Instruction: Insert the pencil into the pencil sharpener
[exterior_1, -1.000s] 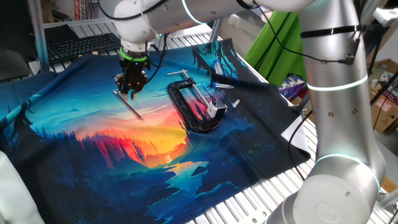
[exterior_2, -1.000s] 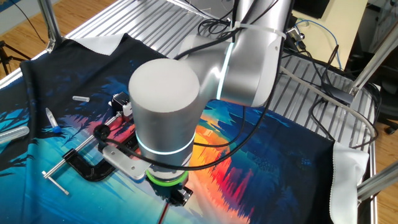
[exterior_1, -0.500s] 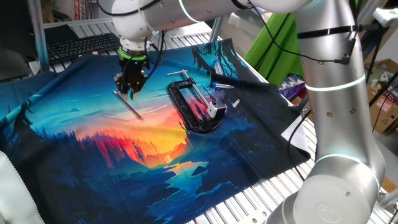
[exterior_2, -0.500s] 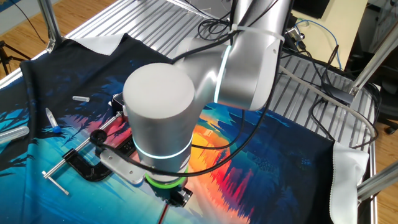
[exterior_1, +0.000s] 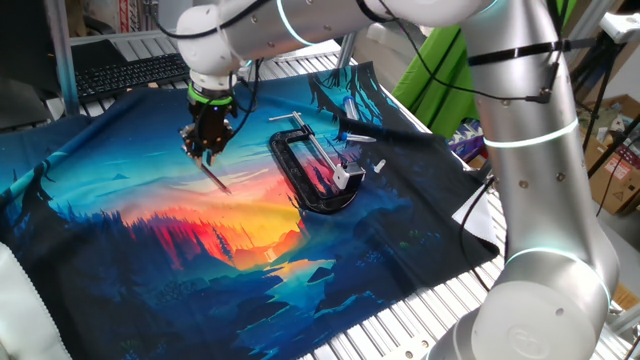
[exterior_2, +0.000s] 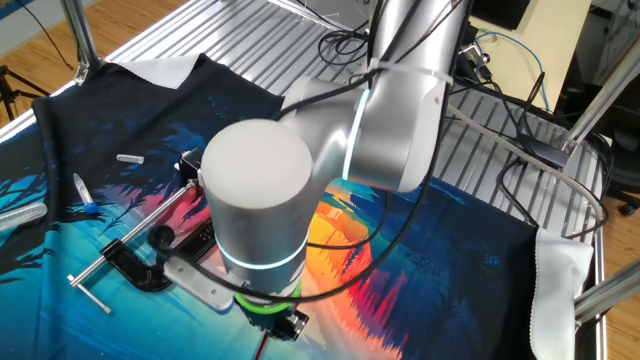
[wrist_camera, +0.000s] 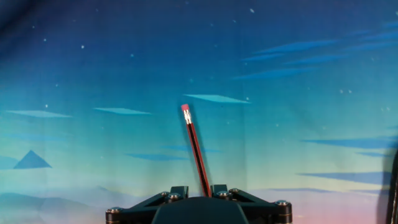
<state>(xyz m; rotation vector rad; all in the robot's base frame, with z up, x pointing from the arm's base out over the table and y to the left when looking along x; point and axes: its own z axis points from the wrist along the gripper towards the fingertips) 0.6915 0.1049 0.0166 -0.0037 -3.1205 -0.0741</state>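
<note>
The gripper (exterior_1: 208, 148) is clamped on the pencil (wrist_camera: 196, 151), well left of the pencil sharpener (exterior_1: 343, 178), so insertion remains.

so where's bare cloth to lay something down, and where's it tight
Free: the sunset print of the cloth in front of the gripper and pencil. Crowded: the black clamp, with small bits by the far edge.

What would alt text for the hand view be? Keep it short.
Seen from the hand camera looking down, the gripper is shut on a dark reddish pencil, which runs up and slightly left from the jaws to its pink eraser end. Behind it is only the printed cloth in blue and teal sky colours; no sharpener appears in this view.
</note>
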